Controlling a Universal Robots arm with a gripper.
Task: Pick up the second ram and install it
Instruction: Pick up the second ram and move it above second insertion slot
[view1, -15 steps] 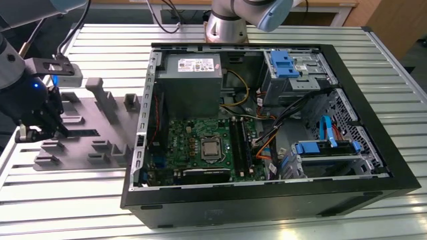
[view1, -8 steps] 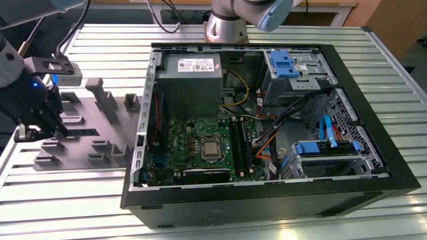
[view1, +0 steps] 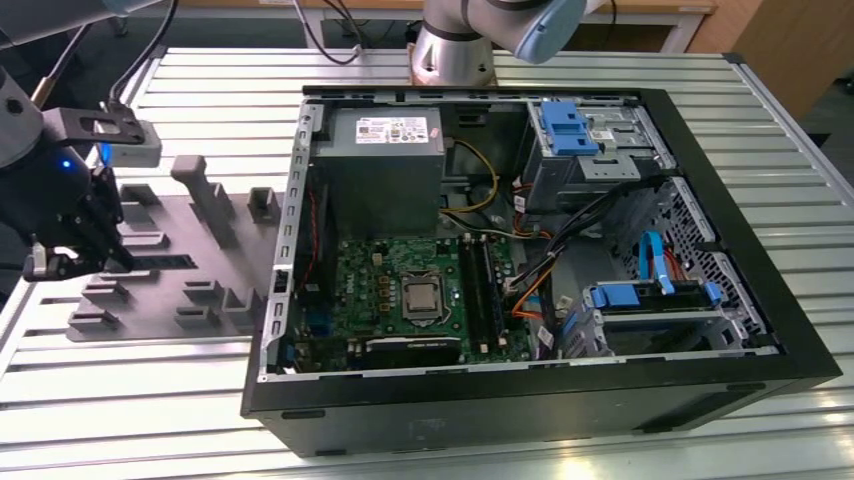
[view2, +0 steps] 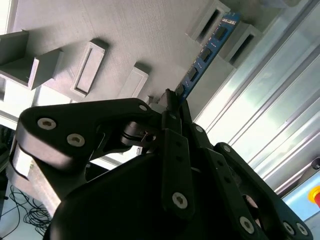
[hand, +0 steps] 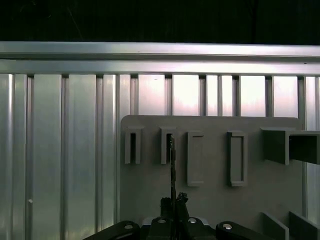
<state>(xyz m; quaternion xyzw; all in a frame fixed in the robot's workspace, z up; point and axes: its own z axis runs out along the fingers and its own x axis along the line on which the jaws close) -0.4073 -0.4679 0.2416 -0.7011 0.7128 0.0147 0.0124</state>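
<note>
The second ram is a long thin board with black chips. It is held on edge above the grey fixture plate, and its far end is free in the air. In the first wrist view the ram appears edge-on as a thin dark line. My gripper is shut on the near end of the ram, one finger on each side. In the exterior view my gripper is low over the plate at the exterior view's left, with the ram a dark strip beside it.
An open black computer case lies on the slatted metal table, to the exterior view's right of the plate. Inside are the green motherboard, long memory slots, a grey power supply, cables and blue drive brackets.
</note>
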